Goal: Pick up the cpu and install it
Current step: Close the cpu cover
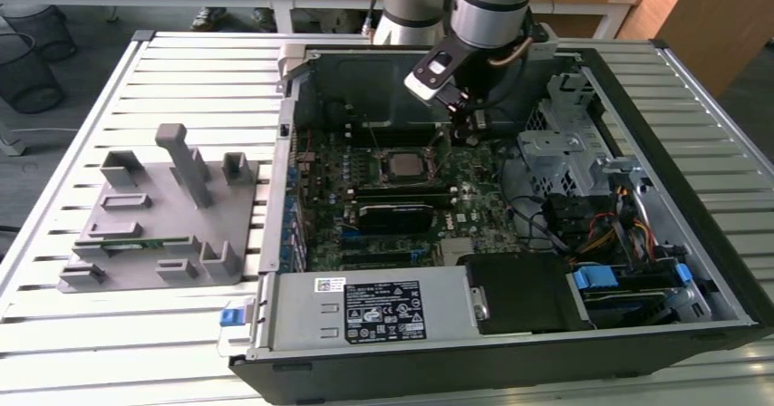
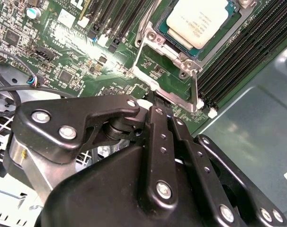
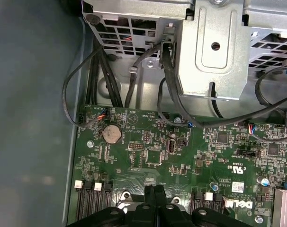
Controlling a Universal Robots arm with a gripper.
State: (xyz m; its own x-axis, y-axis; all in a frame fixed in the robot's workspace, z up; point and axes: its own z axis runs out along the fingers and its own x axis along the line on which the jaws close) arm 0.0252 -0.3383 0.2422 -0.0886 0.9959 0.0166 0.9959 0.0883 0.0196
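Now the gripper (image 1: 467,134) is hanging just above centre in the exterior view. Its fingers (image 3: 147,198) are pressing together with nothing between them, tips pointing down at the green motherboard (image 1: 484,198) inside the open computer case (image 1: 677,152). Near the tips, toward the exterior view's left, the cpu (image 2: 200,21) is sitting flat in its socket (image 2: 153,52), pale metal top showing. Out at the frame's left, a grey fixture (image 1: 158,216) is lying on the slatted table (image 1: 121,333).

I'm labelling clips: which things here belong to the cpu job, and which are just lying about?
Job: cpu, seated in its socket; gripper, shut beside it.
Lying about: grey tray, green memory stick, coin battery, black cables.
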